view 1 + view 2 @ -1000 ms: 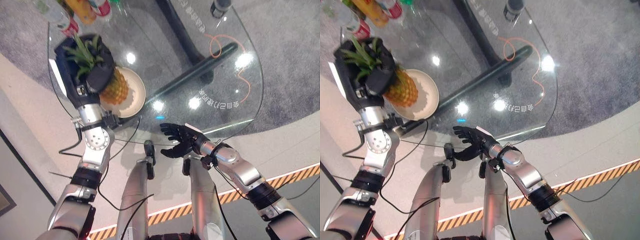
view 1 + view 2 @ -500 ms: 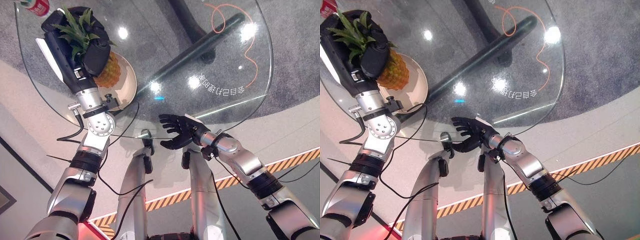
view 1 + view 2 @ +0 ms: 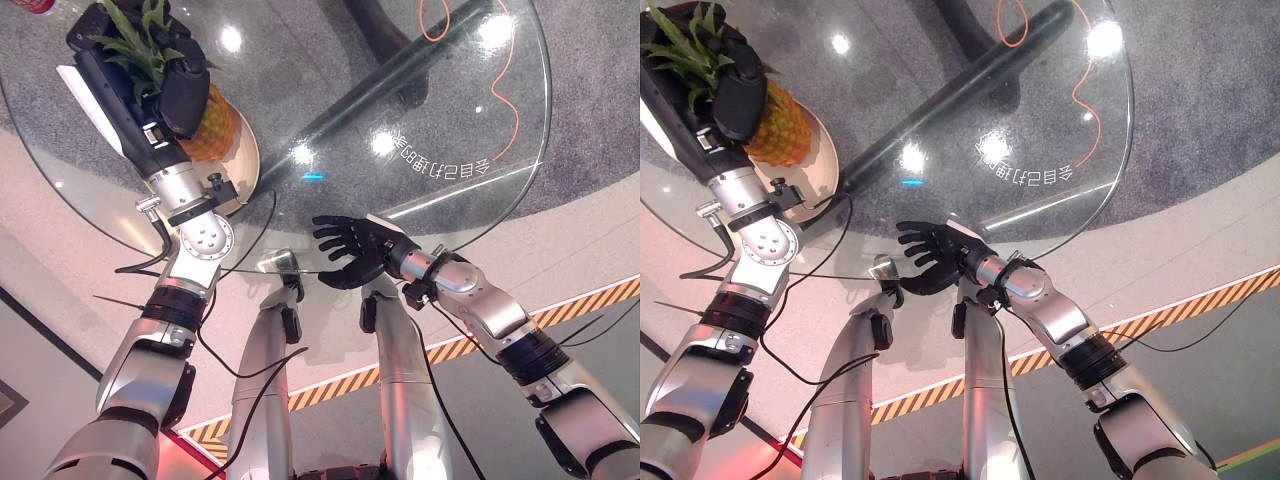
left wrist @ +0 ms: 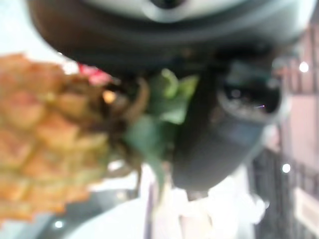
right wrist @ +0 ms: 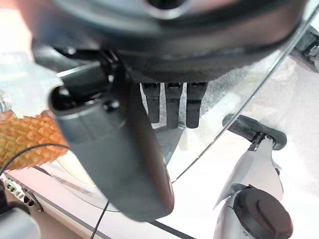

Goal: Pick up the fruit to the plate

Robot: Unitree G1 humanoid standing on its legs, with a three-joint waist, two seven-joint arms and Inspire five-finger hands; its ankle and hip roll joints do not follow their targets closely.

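Observation:
My left hand is shut on a pineapple, its fingers curled round the green crown and the top of the fruit. The pineapple hangs tilted over the cream plate at the far left of the round glass table; I cannot tell whether it touches the plate. In the left wrist view the pineapple sits right against the dark thumb. My right hand is at the table's near edge, open, fingers spread, holding nothing. The right wrist view looks past its thumb to the pineapple.
A black table base and an orange cable show through the glass on the grey carpet. A bottle with a red label stands at the table's far left edge. Yellow-black hazard tape runs along the floor near me.
The camera has moved, so the whole scene has shifted up and to the left. My left hand still holds the pineapple over the plate. The right hand stays open at the near edge.

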